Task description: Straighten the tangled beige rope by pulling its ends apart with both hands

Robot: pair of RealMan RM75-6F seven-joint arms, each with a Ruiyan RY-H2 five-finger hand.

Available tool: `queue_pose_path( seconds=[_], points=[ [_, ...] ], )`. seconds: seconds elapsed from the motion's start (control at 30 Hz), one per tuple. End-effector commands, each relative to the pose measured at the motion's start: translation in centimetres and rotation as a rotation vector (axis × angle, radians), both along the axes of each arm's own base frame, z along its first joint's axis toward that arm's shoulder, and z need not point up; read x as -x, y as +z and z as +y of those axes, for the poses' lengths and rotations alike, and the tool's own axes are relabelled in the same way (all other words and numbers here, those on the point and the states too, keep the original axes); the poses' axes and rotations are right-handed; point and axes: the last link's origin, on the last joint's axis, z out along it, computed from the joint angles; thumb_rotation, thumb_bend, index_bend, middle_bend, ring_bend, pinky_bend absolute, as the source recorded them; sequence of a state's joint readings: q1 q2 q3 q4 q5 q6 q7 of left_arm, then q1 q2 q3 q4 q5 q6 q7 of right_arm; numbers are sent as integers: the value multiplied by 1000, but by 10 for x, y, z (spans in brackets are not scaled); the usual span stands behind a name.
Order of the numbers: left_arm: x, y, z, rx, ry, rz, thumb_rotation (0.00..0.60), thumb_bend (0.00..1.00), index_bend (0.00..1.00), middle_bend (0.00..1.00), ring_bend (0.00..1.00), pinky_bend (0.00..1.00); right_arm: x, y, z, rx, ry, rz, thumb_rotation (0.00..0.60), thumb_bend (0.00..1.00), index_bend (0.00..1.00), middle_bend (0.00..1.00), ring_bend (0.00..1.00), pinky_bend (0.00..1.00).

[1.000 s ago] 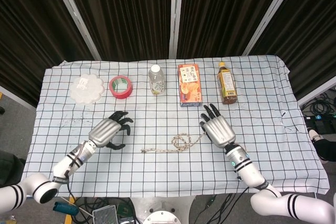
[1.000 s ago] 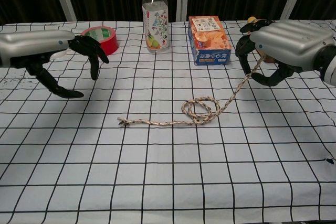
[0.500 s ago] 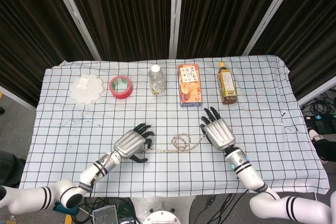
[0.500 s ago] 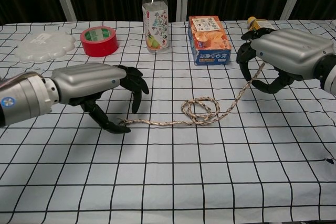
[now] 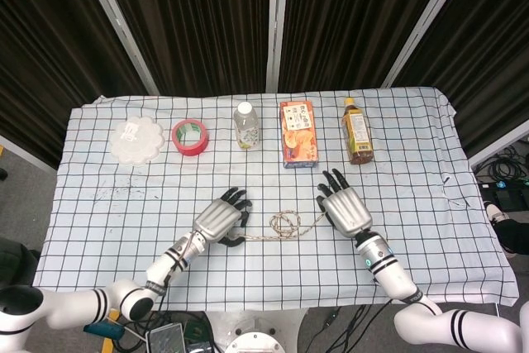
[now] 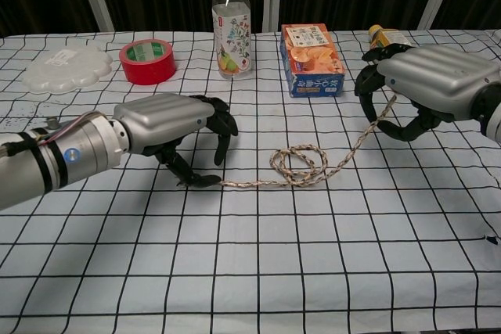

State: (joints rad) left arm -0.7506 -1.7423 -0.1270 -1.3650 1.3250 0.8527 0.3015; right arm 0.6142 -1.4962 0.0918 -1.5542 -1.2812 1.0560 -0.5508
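Note:
The beige rope (image 5: 285,222) lies mid-table with a tangle of loops (image 6: 301,163) and a straight tail running left. My right hand (image 5: 343,208) holds the rope's right end, and that strand rises off the cloth into its curled fingers (image 6: 374,84). At the tail's left end is my left hand (image 6: 176,123), also seen from above (image 5: 221,219). Its fingers arch over the tail's tip and its thumb touches the cloth beside it. A gap still shows between thumb and fingers, so the tip is not gripped.
Along the far side of the checked cloth stand a white scalloped lid (image 5: 137,140), a red tape roll (image 5: 190,136), a clear bottle (image 5: 246,125), an orange box (image 5: 298,133) and a tea bottle (image 5: 357,131). The box and tea bottle stand just behind my right hand.
My left hand has moved a short way right and come down over the rope's left tip. My right hand has barely moved and still holds its end raised.

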Motion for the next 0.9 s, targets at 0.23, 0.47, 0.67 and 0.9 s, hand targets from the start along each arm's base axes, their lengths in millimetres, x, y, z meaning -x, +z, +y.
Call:
queue_pose_path(
  seconds=[0.23, 0.47, 0.67, 0.9],
  points=[
    [6, -3, -3, -30, -29, 27, 468, 274, 540, 184, 1, 0, 2, -3, -1, -9, -3, 1, 600, 495, 690, 249, 0, 0],
    [7, -5, -7, -21, -48, 46, 448, 279, 537, 161, 0, 0, 2, -6, 0, -13, -4, 2, 600, 495, 690, 249, 0, 0],
    [7, -7, -7, -31, -53, 47, 448, 306, 542, 161, 0, 0, 3, -6, 0, -10, -6, 2, 600, 495, 690, 248, 0, 0],
    [7, -9, -7, -37, -61, 42, 465, 308, 565, 161, 0, 0, 2, -7, -1, -10, -6, 2, 600, 495, 690, 247, 0, 0]
  ],
)
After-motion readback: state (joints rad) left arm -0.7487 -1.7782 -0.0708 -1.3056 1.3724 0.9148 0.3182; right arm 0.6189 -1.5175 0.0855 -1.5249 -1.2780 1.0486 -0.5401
